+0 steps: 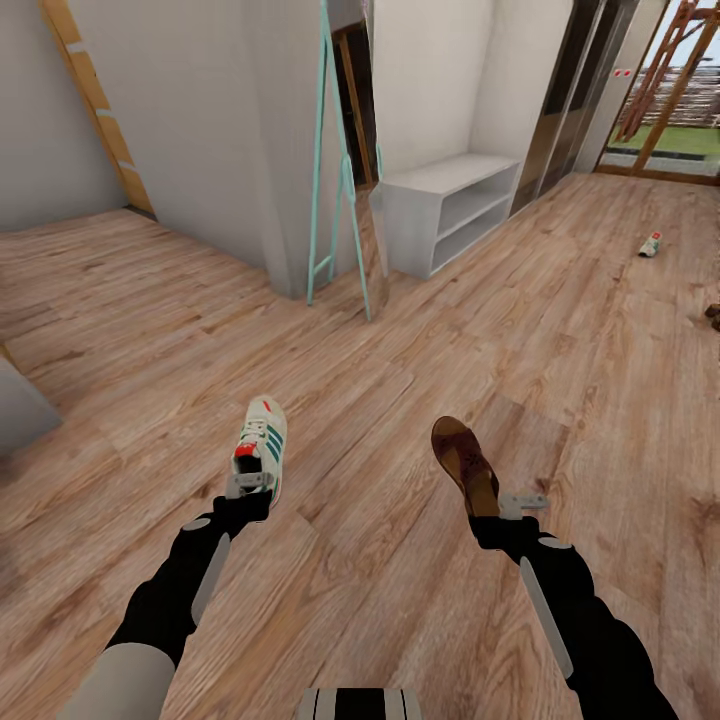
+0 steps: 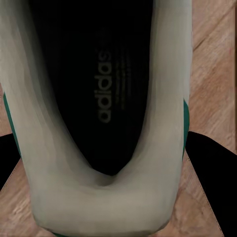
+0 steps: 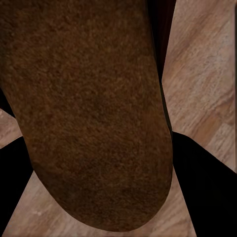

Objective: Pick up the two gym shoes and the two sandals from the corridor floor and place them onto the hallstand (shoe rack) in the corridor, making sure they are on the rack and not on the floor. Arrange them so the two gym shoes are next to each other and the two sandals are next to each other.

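the left gripper (image 1: 250, 487) was closed on the heel of a sneaker (image 1: 261, 442), held above the floor (image 1: 380, 340) with its toe pointing ahead; the left wrist view looked down into its dark insole (image 2: 106, 84). the right gripper (image 1: 505, 503) was clamped on a sandal (image 1: 464, 464), its brown footbed (image 3: 89, 113) close to the right wrist camera. the rack (image 1: 450, 205) stood ahead by the wall, with a second sneaker (image 1: 651, 244) and a dark shape (image 1: 713, 316), cut by the frame edge, lying on the floor well to its right.

A teal-framed standing mirror (image 1: 345, 170) leans at the white wall corner (image 1: 270, 150), beside the white rack.
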Controlling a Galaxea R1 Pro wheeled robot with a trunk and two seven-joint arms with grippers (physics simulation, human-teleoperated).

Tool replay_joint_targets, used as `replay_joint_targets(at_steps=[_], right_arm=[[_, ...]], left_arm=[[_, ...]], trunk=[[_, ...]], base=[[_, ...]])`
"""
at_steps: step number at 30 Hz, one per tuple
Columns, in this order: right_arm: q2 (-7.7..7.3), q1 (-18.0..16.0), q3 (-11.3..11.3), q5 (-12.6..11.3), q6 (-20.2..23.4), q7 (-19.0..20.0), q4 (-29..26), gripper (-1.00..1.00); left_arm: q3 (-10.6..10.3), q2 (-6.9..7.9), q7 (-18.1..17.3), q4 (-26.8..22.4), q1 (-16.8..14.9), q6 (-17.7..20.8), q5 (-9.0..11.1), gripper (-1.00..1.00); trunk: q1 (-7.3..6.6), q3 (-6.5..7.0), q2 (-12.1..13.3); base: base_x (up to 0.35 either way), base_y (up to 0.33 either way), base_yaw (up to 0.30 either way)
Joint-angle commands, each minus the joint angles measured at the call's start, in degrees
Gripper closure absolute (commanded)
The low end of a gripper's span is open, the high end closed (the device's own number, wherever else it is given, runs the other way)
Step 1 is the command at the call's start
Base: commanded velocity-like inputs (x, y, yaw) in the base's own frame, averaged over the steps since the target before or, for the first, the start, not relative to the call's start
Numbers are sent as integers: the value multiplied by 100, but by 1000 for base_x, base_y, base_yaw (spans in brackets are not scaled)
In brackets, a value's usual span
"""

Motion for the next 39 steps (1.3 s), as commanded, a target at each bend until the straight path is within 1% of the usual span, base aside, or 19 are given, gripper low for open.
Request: replay_joint_targets(at_steps=[1,26,33,39], right_arm=[[-1,-4,-1,-3,28,0,-8,100],[-1,-1,0,-7,28,0,-12,100],[-1,-3,0,-8,28,0,-12,100],[-1,-5,0,-5,28,0,-8,100]], left_arm=[[23,-6,-28,-8,-1,36,20,100],[16,-6,-28,-8,-1,36,27,100],[16,-6,-28,-6,-1,36,28,100],[16,-6,-28,-2,-1,36,29,100]], trunk=[[-3,28,0],[-71,816,40],[-224,1008,320],[-224,1056,320]], base=[[0,0,0],[0,0,0],[0,0,0],[0,0,0]])
